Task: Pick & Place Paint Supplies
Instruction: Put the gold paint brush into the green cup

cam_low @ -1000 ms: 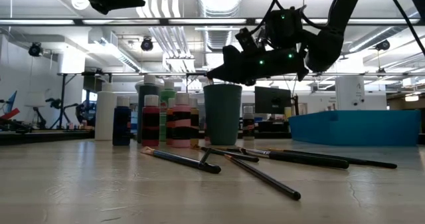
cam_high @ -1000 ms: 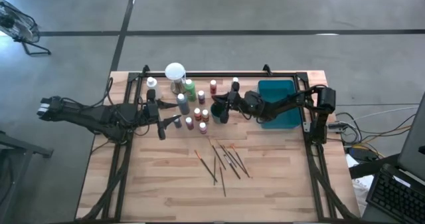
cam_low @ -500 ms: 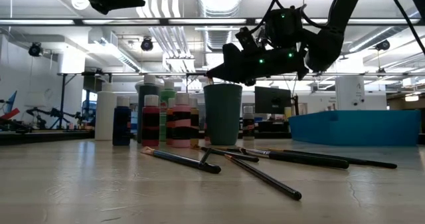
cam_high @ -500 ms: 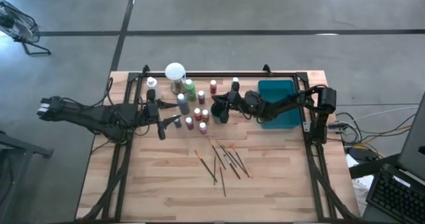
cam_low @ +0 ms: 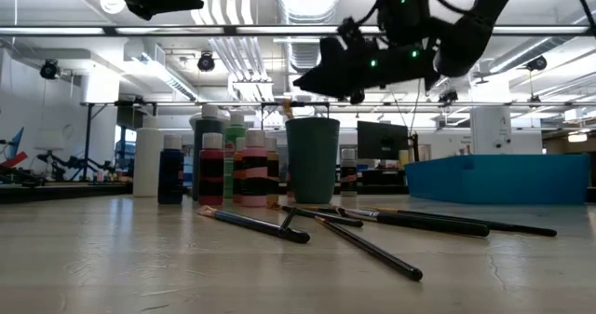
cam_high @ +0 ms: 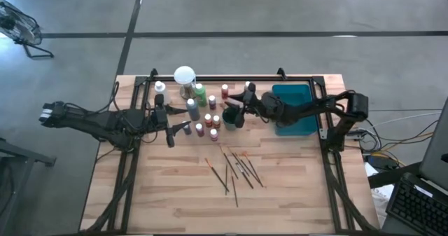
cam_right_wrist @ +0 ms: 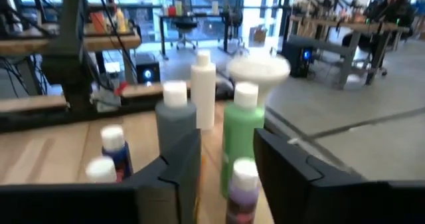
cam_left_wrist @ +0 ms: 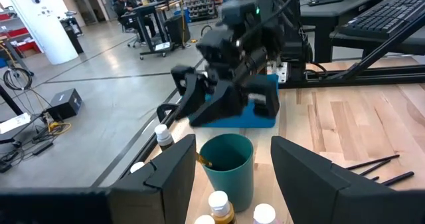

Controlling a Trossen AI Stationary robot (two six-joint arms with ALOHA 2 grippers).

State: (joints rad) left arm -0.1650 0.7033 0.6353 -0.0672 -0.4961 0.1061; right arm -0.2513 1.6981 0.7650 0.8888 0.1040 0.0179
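The right gripper (cam_high: 246, 94) is hovering just above the green cup (cam_high: 233, 117), jaws standing apart and holding nothing. The brushes (cam_high: 236, 167) are lying on the surface well toward the front, long axes running roughly front to back, nearer this arm. The left gripper (cam_high: 183, 127) is waiting beside the bottles (cam_high: 208, 117), jaws partly apart, empty.

A rectangular teal tray (cam_high: 292, 107) lies on the wooden table (cam_high: 175, 201) near its far right corner, by the right edge. A round white-topped object on a metal base (cam_high: 185, 78) stands near the far edge, left of centre. A dark teal cup (cam_high: 233, 117) stands upright between them, further in from that edge. Beyond the table, a person (cam_left_wrist: 123, 3) sits at a desk (cam_left_wrist: 149, 11).
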